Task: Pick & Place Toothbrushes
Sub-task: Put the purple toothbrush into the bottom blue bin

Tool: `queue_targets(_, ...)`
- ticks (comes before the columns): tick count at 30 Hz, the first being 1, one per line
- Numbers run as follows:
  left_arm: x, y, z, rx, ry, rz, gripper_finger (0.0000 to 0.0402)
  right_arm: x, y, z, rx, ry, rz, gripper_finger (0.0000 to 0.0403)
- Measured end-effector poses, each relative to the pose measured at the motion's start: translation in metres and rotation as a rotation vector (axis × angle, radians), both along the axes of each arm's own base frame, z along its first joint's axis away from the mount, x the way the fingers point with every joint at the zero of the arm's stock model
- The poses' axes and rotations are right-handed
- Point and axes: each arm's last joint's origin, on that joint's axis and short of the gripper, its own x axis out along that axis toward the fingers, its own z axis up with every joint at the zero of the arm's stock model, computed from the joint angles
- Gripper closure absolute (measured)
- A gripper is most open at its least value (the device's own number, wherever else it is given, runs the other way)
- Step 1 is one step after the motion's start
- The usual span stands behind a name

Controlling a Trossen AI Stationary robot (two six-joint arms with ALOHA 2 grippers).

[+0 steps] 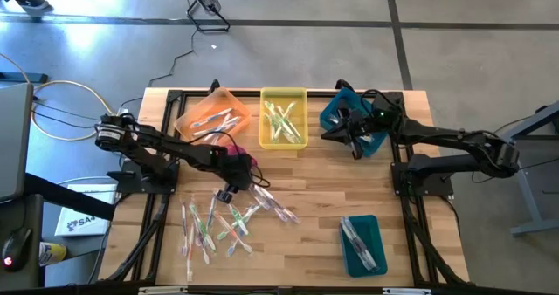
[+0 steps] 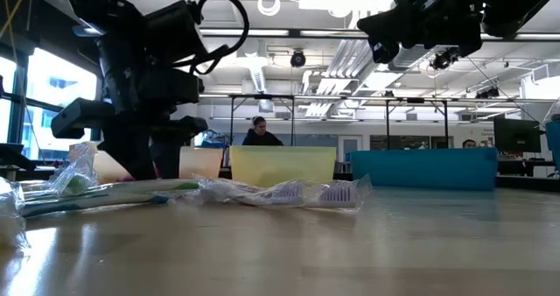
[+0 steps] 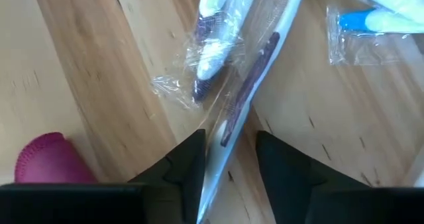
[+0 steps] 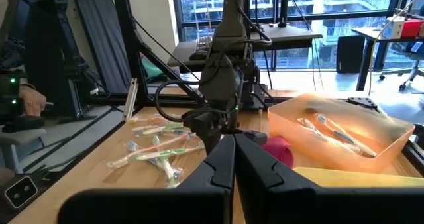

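4 views record this moment. High view: we see the left gripper [image 1: 229, 193] lowered at the far edge of the scattered toothbrushes [image 1: 218, 225] on the tabletop [image 1: 306, 199], beside a magenta cloth lump [image 1: 247, 161]; more brushes lie in the orange bin [image 1: 212, 116], the yellow bin [image 1: 283, 118] and the near teal bin [image 1: 362, 243]. The right gripper [image 1: 354, 138] hovers over the far teal bin [image 1: 336, 112]. Low view: wrapped brushes lie flat near the left arm; the contact point is hidden behind it. Left wrist view: the jaws stand apart, straddling 1 wrapped toothbrush [image 3: 248, 91] without clamping it; a second wrapped brush [image 3: 212, 45] overlaps it. Right wrist view: the right jaws are together and empty. We judge that closing here could pinch only the slippery wrapper, or drag the overlapping brush along. How far the straddled brush reaches is cut off.
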Motion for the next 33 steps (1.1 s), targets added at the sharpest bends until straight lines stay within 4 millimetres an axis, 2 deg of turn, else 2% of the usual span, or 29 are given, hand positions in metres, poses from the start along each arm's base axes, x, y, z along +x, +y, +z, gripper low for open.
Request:
queue_targets(11,-0.001,-0.001,0.0,-0.024,0.009,-0.008,0.0385,0.0,0.0,0.0,-0.001,0.0,0.0,0.04)
queue_targets(20,-0.011,-0.002,0.005,-0.083,0.07,-0.044,0.039,0.0,0.0,0.0,-0.001,-0.001,0.003,0.04)
queue_targets(26,-0.012,0.009,0.043,-0.064,0.022,-0.04,0.0391,0.0,0.0,0.0,-0.004,-0.003,0.003,0.04)
queue_targets(33,-0.016,0.046,0.101,-0.001,-0.168,0.038,0.0391,0.0,0.0,0.0,-0.006,-0.004,0.004,0.04)
